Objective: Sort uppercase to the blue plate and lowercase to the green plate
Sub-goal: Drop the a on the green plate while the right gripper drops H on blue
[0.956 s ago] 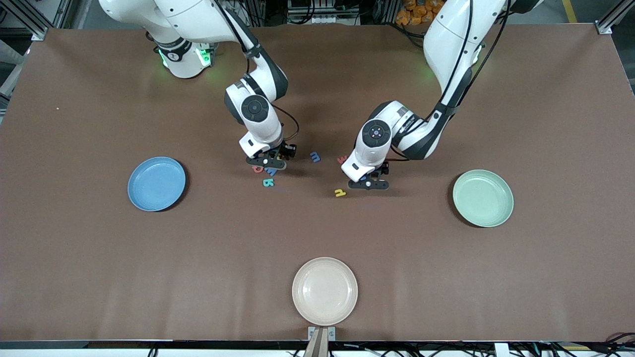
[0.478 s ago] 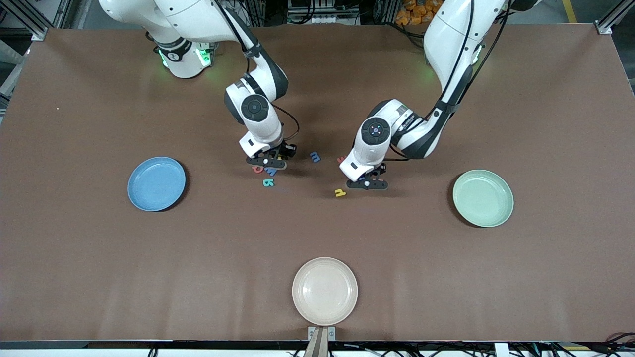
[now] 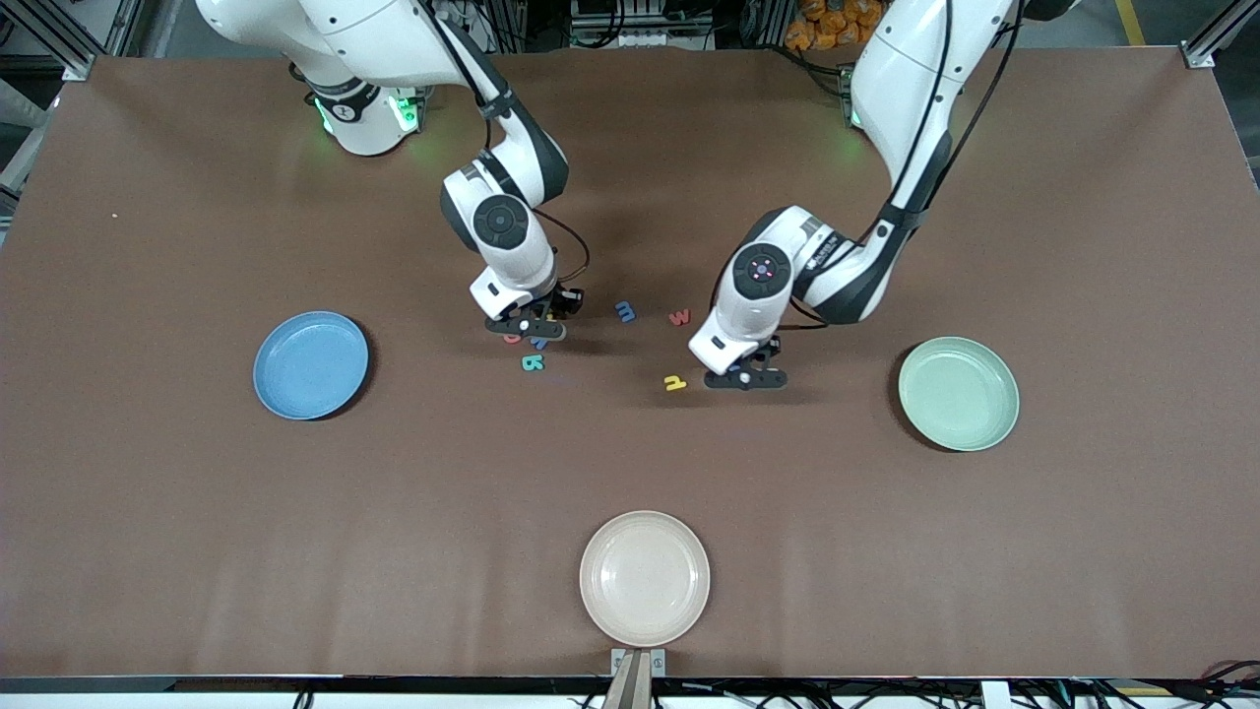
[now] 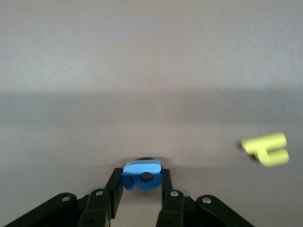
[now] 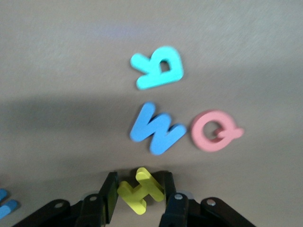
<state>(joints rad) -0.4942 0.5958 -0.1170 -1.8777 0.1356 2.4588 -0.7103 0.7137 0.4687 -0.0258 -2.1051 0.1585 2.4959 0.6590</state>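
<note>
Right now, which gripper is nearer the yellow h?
Left. The left gripper, shut on the blue a, is right beside the yellow h; the right gripper holds the yellow H near the capitals.

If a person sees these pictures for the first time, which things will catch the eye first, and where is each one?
Most striking are the two grippers low over the scattered letters at the table's middle: the left gripper is shut on the blue a, and the right gripper is shut on the yellow H. The blue plate at the right arm's end and the green plate at the left arm's end hold no letters.
</note>
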